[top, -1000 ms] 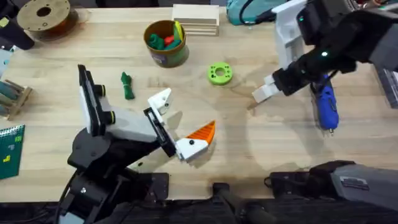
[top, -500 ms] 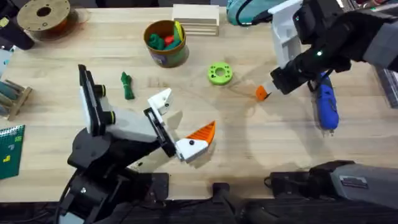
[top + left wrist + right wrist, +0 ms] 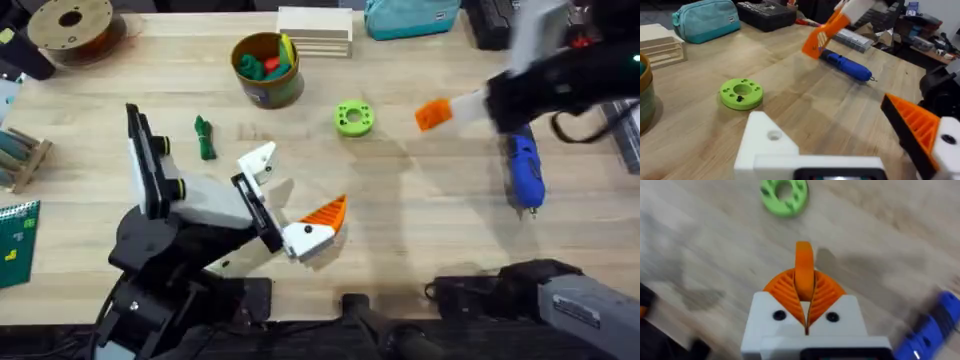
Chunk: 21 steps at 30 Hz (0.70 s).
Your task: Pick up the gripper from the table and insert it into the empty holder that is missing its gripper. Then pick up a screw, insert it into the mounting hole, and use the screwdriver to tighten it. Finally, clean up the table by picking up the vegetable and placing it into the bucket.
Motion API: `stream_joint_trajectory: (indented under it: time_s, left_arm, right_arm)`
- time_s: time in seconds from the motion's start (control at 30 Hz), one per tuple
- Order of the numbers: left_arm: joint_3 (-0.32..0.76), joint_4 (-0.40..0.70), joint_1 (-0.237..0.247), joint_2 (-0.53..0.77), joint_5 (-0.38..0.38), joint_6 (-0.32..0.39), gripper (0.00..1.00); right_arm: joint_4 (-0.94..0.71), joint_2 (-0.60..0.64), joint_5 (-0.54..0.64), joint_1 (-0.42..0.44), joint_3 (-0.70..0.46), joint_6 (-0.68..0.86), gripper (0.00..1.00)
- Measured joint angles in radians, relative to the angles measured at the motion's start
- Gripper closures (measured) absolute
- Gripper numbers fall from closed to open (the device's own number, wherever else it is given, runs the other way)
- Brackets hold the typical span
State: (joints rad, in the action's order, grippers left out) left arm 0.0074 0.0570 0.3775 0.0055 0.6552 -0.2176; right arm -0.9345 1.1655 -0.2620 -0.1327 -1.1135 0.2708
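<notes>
My right gripper (image 3: 440, 113) is shut on the small orange gripper (image 3: 431, 115) and holds it in the air above the table (image 3: 420, 220), right of the green ring. In the right wrist view the ribbed pads (image 3: 826, 291) clamp the orange wedge (image 3: 804, 267) upright. My left gripper (image 3: 300, 185) stands open near the table's front: one side is the bare white holder (image 3: 258, 160), also close up as the holder (image 3: 765, 145), and the other carries an orange finger (image 3: 326, 212). The blue screwdriver (image 3: 524, 172) lies at the right. The dark green vegetable (image 3: 204, 138) lies left of the holder.
The bucket (image 3: 270, 92) with toys in it stands at the back centre, a stack of wooden boards (image 3: 315, 30) beside it. A bright green ring (image 3: 353, 118) lies mid-table. A teal pouch (image 3: 410, 15) and a filament spool (image 3: 72, 25) sit along the far edge.
My right gripper went down to the table, closed on the orange gripper and rose with it, moving back and right. The left arm has not moved.
</notes>
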Motion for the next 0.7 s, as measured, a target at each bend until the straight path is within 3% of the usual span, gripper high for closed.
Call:
stream_joint_trajectory:
  time_s: [0.13, 0.23, 0.4, 0.7]
  left_arm:
    - [0.0, 0.0, 0.0, 0.0, 0.0, 0.0, 0.014]
    - [0.0, 0.0, 0.0, 0.0, 0.0, 0.0, 0.014]
    - [0.0, 0.0, 0.0, 0.0, 0.0, 0.0, 0.014]
    - [0.0, 0.0, 0.0, 0.0, 0.0, 0.0, 0.014]
  right_arm:
    - [0.225, -0.062, -0.296, 0.109, 0.124, -0.087, 0.982]
    - [0.492, -0.024, -0.517, 0.109, 0.275, -0.248, 0.983]
    - [0.734, 0.087, -0.723, 0.005, 0.429, -0.562, 0.983]
    - [1.067, 0.237, -0.891, -0.193, 0.443, -0.939, 0.983]
